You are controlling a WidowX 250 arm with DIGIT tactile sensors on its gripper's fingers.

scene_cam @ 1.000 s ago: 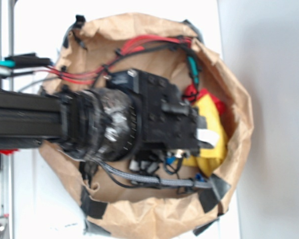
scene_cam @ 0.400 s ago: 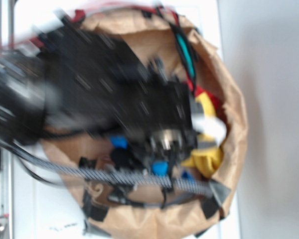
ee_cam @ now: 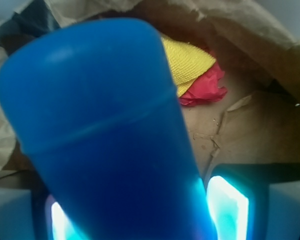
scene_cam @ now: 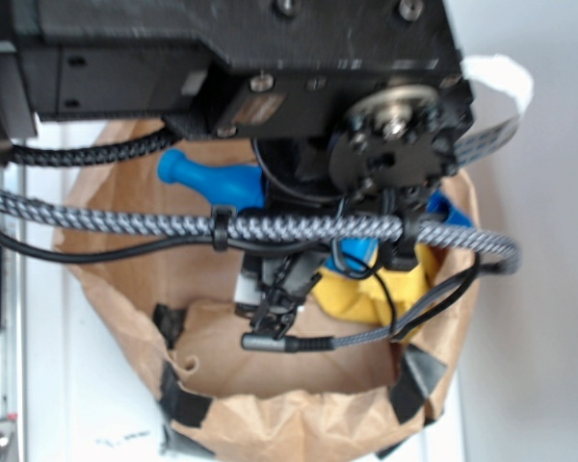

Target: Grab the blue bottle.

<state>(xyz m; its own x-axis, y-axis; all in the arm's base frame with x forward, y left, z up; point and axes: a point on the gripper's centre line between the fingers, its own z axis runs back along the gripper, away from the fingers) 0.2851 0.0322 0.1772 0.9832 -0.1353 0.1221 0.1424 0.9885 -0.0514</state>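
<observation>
- Blue bottle [ee_cam: 105,140]: in the wrist view it fills the frame, its lower body seated between the two fingertip pads of the gripper [ee_cam: 135,215] and its rounded end pointing up the frame. The long axis runs across the line of the fingers, not straight out along it.
- Fingers [ee_cam: 227,210]: clamped onto the bottle, one pad glowing blue on each side of it and pressed against its wall, as far as the lower edge of the frame allows one to tell.
- Exterior view: the same bottle [scene_cam: 207,178] shows beneath the arm, its narrow neck and flared lip pointing left and its body disappearing under the black wrist housing. It appears to be above the floor of the brown paper bag [scene_cam: 299,414] rather than resting on it, though the view from overhead does not settle this.
- Yellow-and-red cloth [ee_cam: 192,67]: lies on the bag floor, well apart from the bottle and beyond it.
- Judgement: the grasp looks made; what remains turns on keeping the bottle across the fingers as it is carried.
</observation>
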